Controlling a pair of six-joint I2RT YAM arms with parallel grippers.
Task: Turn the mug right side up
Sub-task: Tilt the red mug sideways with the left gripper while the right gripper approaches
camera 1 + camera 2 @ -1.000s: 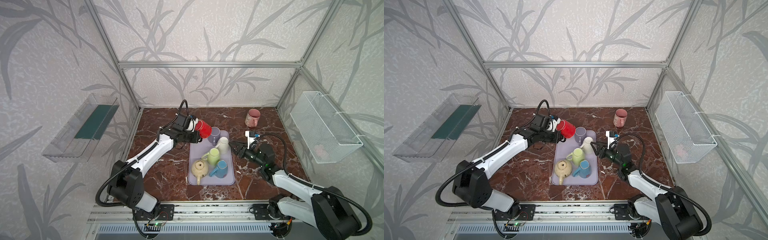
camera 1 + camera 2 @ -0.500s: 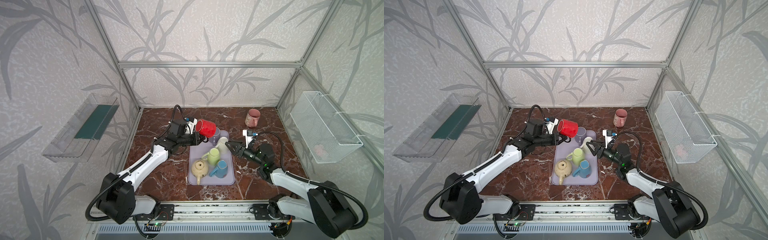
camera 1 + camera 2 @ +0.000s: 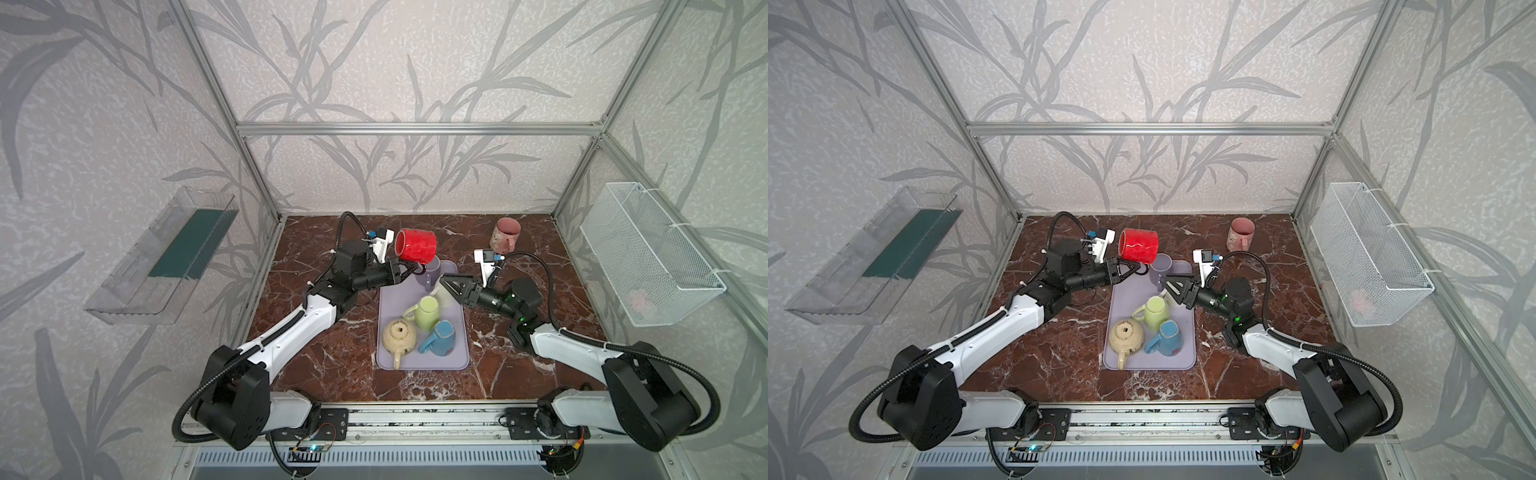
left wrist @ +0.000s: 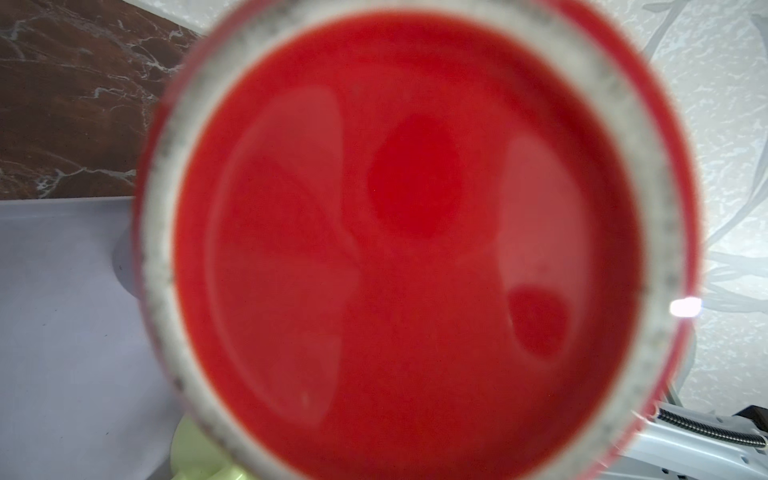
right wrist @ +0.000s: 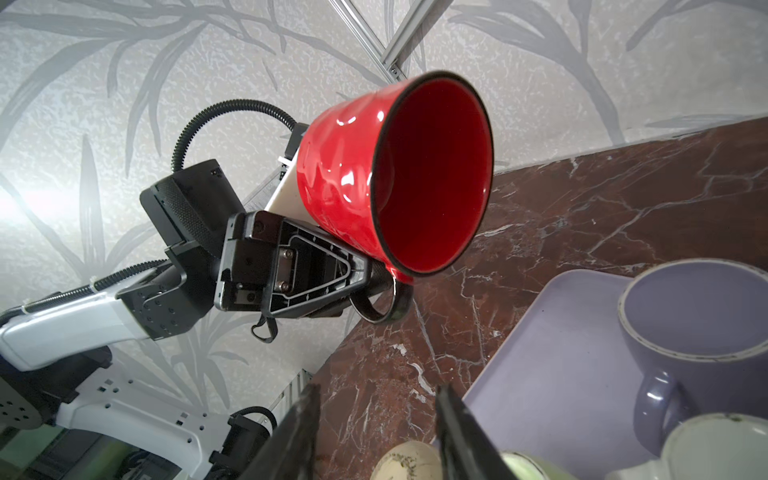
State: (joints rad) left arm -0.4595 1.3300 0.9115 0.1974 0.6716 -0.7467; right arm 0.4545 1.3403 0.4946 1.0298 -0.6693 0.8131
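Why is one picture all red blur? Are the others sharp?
Left wrist view: the base of the red mug fills the frame, too close to focus. Right wrist view: same mug sharp, white glare on its glaze. Both top views: crisp, evenly lit.

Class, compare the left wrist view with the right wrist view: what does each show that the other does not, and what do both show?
Only the left wrist view shows the underside of the red mug, blurred, its pale unglazed ring running round the edge. Only the right wrist view shows that mug's open mouth turned sideways, the left claw shut on its handle, the rim and handle of the purple mug, and the right claw, open and empty. Both show the red mug, the lavender tray and the brown marble table.
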